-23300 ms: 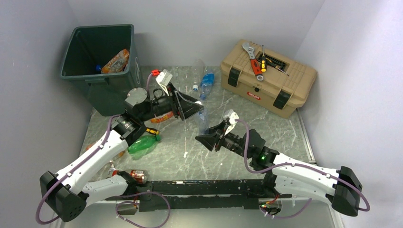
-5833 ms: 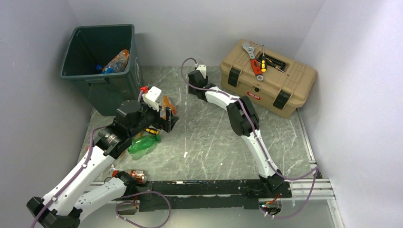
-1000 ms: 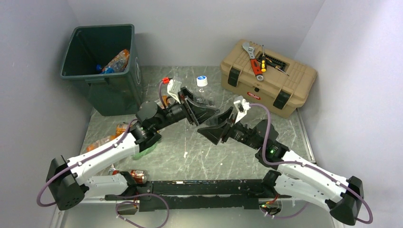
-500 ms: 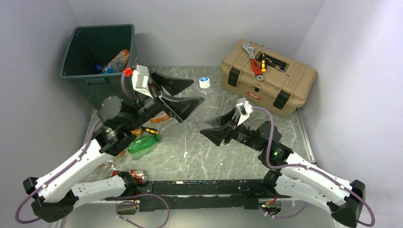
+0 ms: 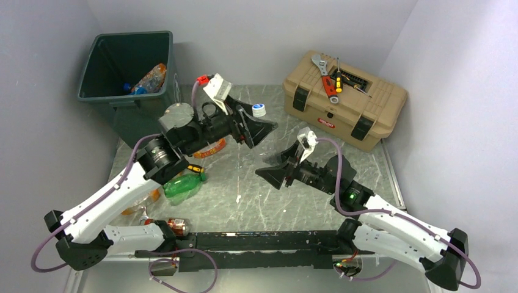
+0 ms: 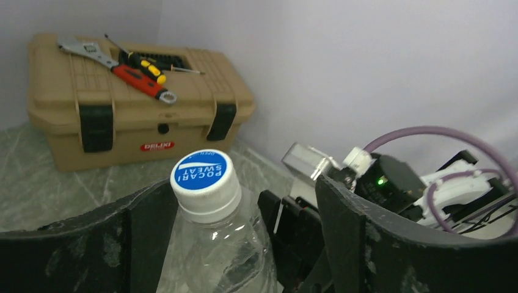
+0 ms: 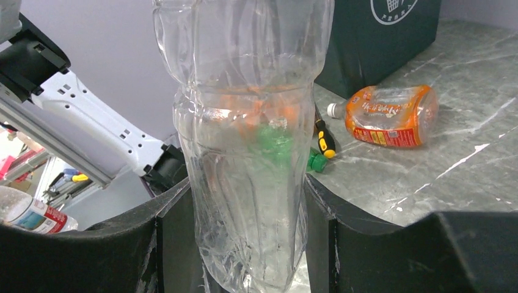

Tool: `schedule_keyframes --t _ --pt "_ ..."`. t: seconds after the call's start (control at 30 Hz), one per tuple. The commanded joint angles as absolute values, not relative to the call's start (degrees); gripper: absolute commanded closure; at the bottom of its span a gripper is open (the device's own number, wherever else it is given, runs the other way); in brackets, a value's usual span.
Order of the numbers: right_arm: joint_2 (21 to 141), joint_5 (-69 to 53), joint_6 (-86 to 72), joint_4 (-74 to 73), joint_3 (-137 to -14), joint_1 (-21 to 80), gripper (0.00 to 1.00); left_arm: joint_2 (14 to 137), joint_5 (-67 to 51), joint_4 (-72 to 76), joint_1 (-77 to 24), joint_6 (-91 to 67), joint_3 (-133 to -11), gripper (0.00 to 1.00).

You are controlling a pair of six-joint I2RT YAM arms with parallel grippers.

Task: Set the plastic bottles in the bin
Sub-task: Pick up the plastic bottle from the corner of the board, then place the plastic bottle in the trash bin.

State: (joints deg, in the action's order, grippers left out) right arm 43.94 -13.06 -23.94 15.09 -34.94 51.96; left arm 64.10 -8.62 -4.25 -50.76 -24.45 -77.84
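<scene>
My right gripper [image 5: 273,165] [image 7: 244,207] is shut on the base of a clear bottle [image 7: 244,122], holding it upright above the table. The bottle's blue-and-white cap [image 5: 259,110] [image 6: 206,177] stands between the fingers of my left gripper [image 5: 261,122] [image 6: 244,204]. That gripper is open around the neck, with a gap on one side. The dark green bin [image 5: 125,99] stands far left with bottles inside [image 5: 151,77]. An orange bottle [image 5: 211,148] [image 7: 391,116], a green bottle [image 5: 183,186] and a red-labelled bottle [image 5: 175,224] lie on the table.
A tan toolbox [image 5: 345,101] [image 6: 134,104] with a wrench and screwdrivers on its lid stands at the back right. A yellow-handled screwdriver [image 7: 324,140] lies near the green bottle. Another orange bottle [image 5: 137,202] lies under my left arm.
My left gripper has come down from a raised position and moved right, so its open fingers now stand around the clear bottle's cap. My right gripper still holds the bottle's base.
</scene>
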Motion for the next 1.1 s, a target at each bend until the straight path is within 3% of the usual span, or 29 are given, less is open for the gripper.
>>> schedule_keyframes --t 0.0,0.17,0.37,0.43,0.5,0.57,0.63,0.9,1.07 --pt "43.8 -12.8 -22.6 18.7 -36.7 52.6 0.65 64.1 -8.5 -6.5 -50.9 -23.4 -80.5 0.18" --pt "44.0 -12.3 -22.4 18.7 -36.6 52.9 0.66 63.8 -8.4 -6.4 -51.0 -23.1 -80.1 0.28" --pt "44.3 -12.3 -22.2 18.2 -36.7 53.1 0.65 62.8 -7.3 -6.3 -50.9 -22.1 -79.4 0.65" --pt "44.2 -12.1 -22.3 17.5 -36.8 53.2 0.52 62.5 -6.7 -6.7 -50.9 -21.4 -79.6 0.77" --pt "43.8 -11.7 -22.5 15.8 -37.5 53.2 0.26 62.2 -5.7 -7.6 -50.9 -20.0 -80.4 0.91" --pt "42.6 -11.0 -22.9 12.4 -38.8 53.2 0.08 62.2 -3.6 -9.9 -50.9 -18.0 -82.3 1.0" --pt "40.4 -10.1 -22.6 8.5 -39.9 53.2 0.0 62.4 -0.4 -14.2 -51.0 -13.0 -85.7 1.0" --pt "29.7 1.5 -21.1 -3.6 -39.6 53.1 0.0 63.7 28.4 -20.3 -50.8 9.6 -100.5 1.0" --pt "23.8 7.1 -22.1 -2.9 -35.6 53.1 0.0 68.9 37.6 -20.9 -46.5 18.8 -108.9 1.0"
